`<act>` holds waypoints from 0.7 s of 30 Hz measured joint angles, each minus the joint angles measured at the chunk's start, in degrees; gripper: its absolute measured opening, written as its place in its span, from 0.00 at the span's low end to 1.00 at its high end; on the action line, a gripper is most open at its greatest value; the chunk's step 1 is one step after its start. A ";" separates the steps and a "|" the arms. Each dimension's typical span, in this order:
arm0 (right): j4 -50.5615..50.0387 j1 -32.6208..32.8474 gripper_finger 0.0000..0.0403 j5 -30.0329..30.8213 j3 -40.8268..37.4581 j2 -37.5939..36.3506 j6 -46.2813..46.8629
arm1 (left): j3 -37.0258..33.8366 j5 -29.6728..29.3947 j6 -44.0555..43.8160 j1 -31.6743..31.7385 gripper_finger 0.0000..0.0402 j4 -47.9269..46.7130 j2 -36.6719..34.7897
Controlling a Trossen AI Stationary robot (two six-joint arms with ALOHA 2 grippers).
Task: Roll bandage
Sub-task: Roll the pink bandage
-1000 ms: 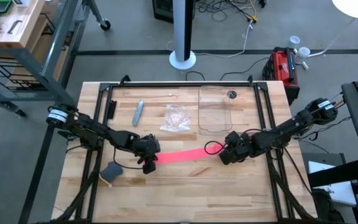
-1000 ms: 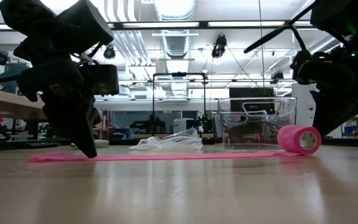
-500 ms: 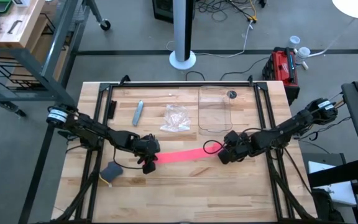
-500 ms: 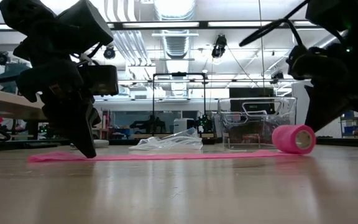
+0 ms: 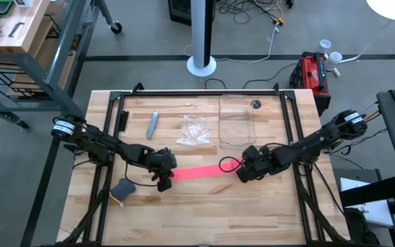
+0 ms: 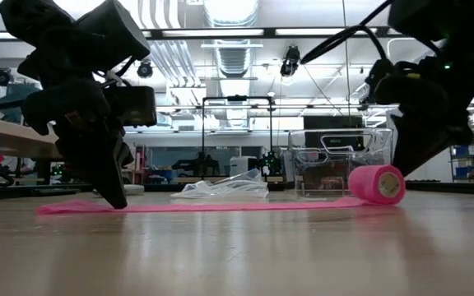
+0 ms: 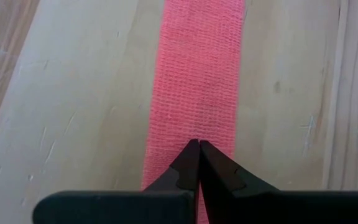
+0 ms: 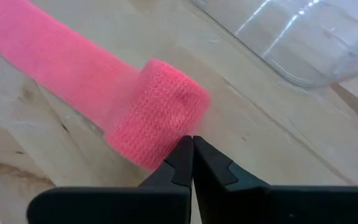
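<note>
On the table (image 5: pixel 204 206), the left gripper (image 7: pixel 199 144), pressed together, pins the bandage (image 5: pixel 196 171) strip's free end; the right gripper (image 8: pixel 192 140), also closed, touches its rolled end, whose hollow core only the low view shows.

We see the high view evenly and brightly lit, with a blown-out white glare at its upper right corner; shadows under the arms on the wooden table (image 5: pixel 204 199) are soft and faint. In the low view we look into ceiling lights (image 6: pixel 230 10) that overexpose the upper centre, so both arms read as near-black silhouettes. The near tabletop there carries a broad pale sheen and is out of focus; the room behind is hazy. In the left wrist view the weave of the bandage (image 7: pixel 197 87) is crisp. In the right wrist view the clear plastic container (image 8: pixel 303 37) shows white glare streaks, and the picture is slightly soft.
</note>
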 joint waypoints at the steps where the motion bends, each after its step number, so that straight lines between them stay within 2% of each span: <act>1: -0.10 -0.07 0.00 0.00 0.80 1.00 -0.54 | 0.00 0.00 0.00 0.00 0.00 0.00 0.00; 10: -0.30 -0.81 0.00 1.53 5.81 3.67 -4.61 | 0.00 0.02 -0.08 0.00 0.00 -0.43 -0.03; 18: -0.23 -1.07 0.00 1.51 6.50 3.58 -5.29 | -0.09 0.04 -3.38 0.00 0.00 -8.34 -3.45; 21: -0.24 -1.23 0.00 1.52 6.50 3.58 -5.45 | -0.20 -0.19 -3.45 0.00 0.00 -8.66 -5.47</act>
